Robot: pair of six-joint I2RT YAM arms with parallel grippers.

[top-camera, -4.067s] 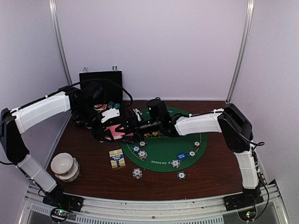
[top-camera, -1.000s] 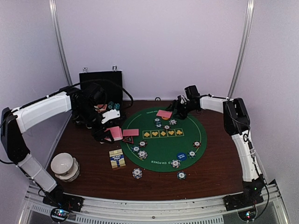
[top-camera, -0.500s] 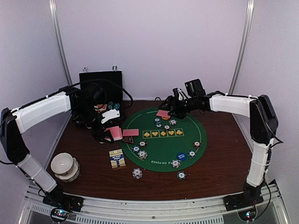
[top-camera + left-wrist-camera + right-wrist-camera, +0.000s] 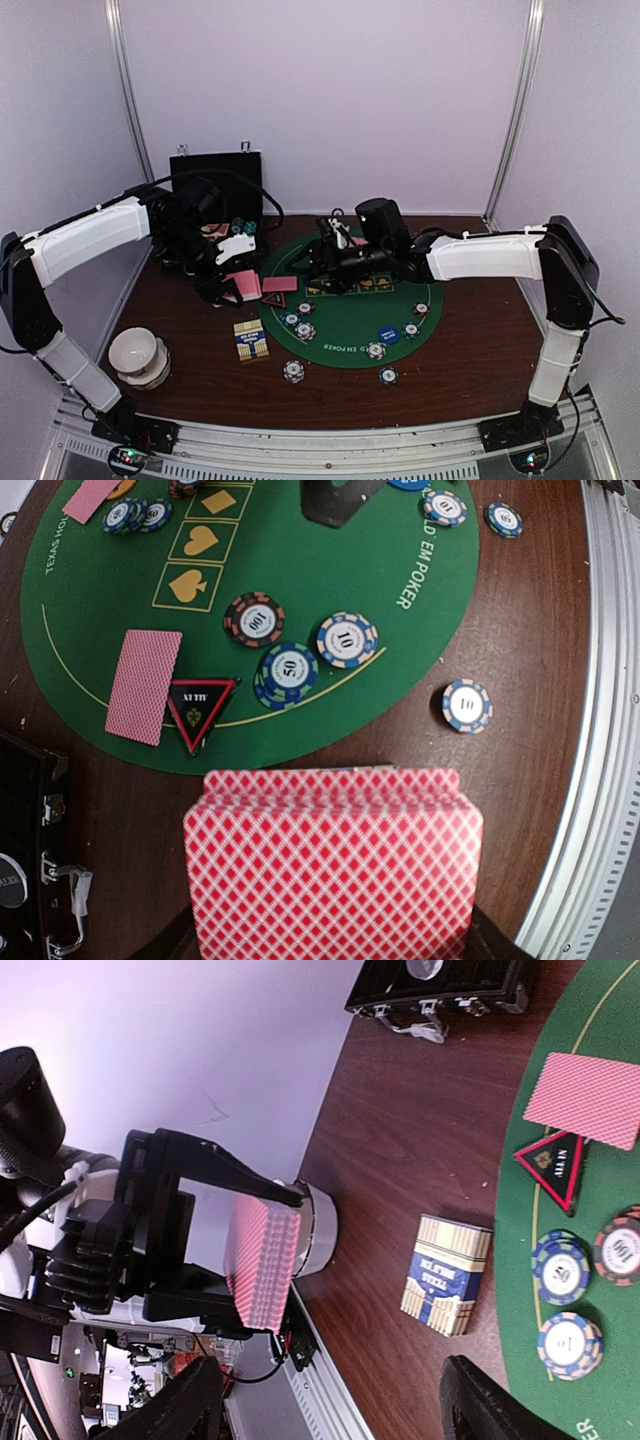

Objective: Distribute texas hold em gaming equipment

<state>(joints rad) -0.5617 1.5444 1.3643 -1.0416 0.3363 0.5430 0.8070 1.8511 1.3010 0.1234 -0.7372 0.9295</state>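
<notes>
Mid-deal, by the look of it: one more card to come off the deck of pink-backed cards (image 4: 333, 865) and go down on the green felt mat (image 4: 350, 322).

Doing it well:
- Bring the right gripper (image 4: 316, 258) in square to the deck's free edge, not across its face. Deck seen edge-on from the right wrist, so line up on the outermost card alone.
- Pinch shallow and light; probably two cards dragged out if closed deep.
- Peel along the card's own plane, away from the left gripper (image 4: 232, 284). No twisting, for risk of fanning or spilling the rest.
- Lay it flat at an unfilled seat on the mat, away from the chips.

Claws:
- Right: fingers well apart, nothing between them.
- Left: clamped on the deck, patterned back turned toward its own wrist camera.

Positions against the right claw:
- Deck: off the mat's left rim, over the wooden table (image 4: 180, 380); to the claw's left, near but apart, not yet within reach of the fingers.
- Dealt card (image 4: 280, 284): face down on the mat's left rim, low between deck and claw.
- Red triangle marker (image 4: 272, 298): just beside that card, seemingly touching its edge.
- Chip stacks (image 4: 289, 670): three inside the near-left rim, nearer the bases than the claw.
- Lone chip (image 4: 467, 705): on the wood just off the mat.
</notes>
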